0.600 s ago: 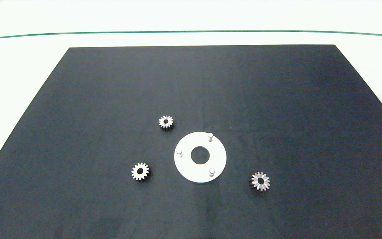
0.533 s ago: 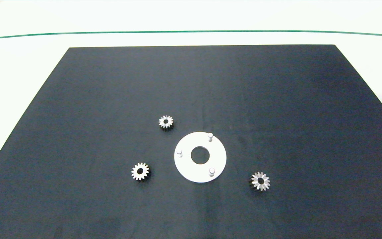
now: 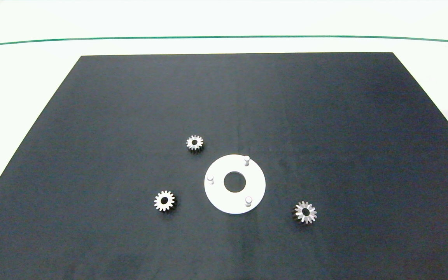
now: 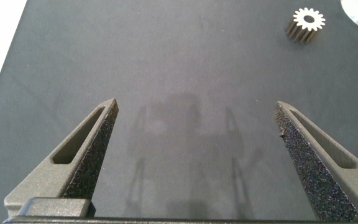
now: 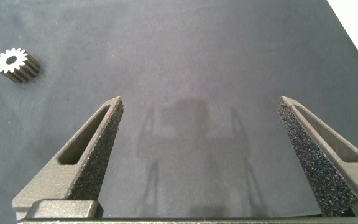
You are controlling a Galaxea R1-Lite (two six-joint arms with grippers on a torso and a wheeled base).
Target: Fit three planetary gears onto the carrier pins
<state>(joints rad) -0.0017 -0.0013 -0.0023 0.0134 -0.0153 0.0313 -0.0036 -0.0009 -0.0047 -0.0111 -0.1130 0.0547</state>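
Nothing moved — gears (image 3: 194, 142) off pins (image 3: 247, 158); mat (image 3: 325, 116) margins open.

Three planetary gears (image 3: 194, 143) lie around the disc (image 3: 235, 184): two left, one right.

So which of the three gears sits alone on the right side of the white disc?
The gear right of the white disc, nearest the front edge; the other two lie on the disc's left.

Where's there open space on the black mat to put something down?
The mat's whole far half, beyond the upper gear, is bare, as is the right side past the right gear. It is crowded at the near middle: the white disc and the left gear.
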